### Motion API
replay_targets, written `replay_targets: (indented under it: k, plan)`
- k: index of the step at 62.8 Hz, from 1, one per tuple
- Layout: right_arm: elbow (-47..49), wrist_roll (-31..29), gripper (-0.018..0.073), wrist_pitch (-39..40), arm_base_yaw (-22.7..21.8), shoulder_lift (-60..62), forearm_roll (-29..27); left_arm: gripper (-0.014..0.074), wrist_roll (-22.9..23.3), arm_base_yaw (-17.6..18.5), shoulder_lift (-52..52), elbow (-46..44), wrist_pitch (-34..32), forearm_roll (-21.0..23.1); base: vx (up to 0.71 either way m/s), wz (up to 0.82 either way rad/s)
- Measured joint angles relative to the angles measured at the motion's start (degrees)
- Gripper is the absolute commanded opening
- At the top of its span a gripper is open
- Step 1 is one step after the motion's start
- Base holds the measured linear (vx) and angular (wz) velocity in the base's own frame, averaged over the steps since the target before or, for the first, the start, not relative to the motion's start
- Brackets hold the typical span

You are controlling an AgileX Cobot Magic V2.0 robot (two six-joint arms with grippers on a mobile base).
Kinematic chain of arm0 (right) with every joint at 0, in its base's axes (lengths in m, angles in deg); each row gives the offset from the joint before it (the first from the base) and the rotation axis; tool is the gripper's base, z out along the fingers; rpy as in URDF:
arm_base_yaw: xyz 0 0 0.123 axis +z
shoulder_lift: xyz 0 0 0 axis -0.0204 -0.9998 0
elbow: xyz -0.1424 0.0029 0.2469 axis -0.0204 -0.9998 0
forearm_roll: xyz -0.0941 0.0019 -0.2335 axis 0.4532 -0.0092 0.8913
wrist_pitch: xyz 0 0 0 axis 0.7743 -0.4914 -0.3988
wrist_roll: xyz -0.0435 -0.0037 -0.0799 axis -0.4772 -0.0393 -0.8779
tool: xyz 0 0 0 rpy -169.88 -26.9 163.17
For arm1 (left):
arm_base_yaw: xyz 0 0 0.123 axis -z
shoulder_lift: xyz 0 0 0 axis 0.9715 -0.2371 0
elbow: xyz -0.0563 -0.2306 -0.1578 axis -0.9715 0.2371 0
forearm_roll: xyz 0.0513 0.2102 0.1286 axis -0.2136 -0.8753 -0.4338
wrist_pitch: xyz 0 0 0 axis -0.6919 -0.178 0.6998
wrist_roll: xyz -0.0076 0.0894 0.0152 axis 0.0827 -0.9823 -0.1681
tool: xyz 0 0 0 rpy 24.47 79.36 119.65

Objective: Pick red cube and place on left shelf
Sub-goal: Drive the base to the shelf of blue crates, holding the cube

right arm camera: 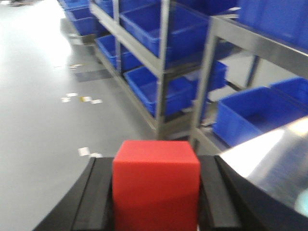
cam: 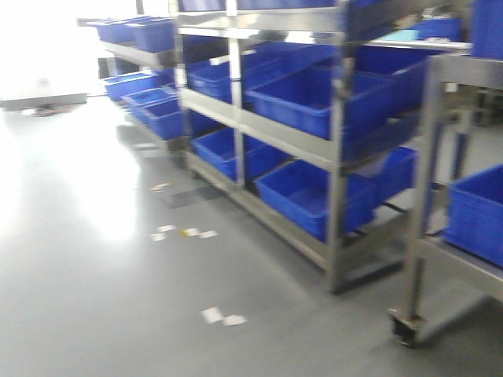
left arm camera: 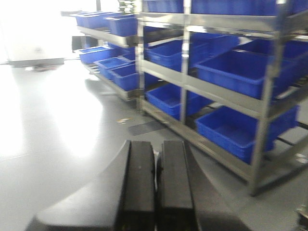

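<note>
Right gripper: jaws pinching the red cube, one finger on each side. A flat face of the cube points at the wrist camera, its top is level and its edges are square to the fingers. The sides look equal, so I can't call a long axis. The cube is off the floor, apart from the left shelf, a steel rack with blue crates on its levels. A second rack on a caster wheel stands near right. Pale scraps lie on the floor. Frames are blurred and I can't read any writing. Left gripper: jaws pressed together.
</note>
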Motion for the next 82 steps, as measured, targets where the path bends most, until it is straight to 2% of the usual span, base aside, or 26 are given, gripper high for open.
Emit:
replay_targets:
  k: [40,82]
  plan:
    - [0.0,0.0,0.0065,0.0,0.0,0.2,0.0,0.0102,0.0,0.0,0.0,0.0,0.0,0.0,0.12,0.70]
    - [0.0,0.0,0.0065,0.0,0.0,0.3,0.0,0.0102,0.0,0.0,0.0,0.0,0.0,0.0,0.49,0.16]
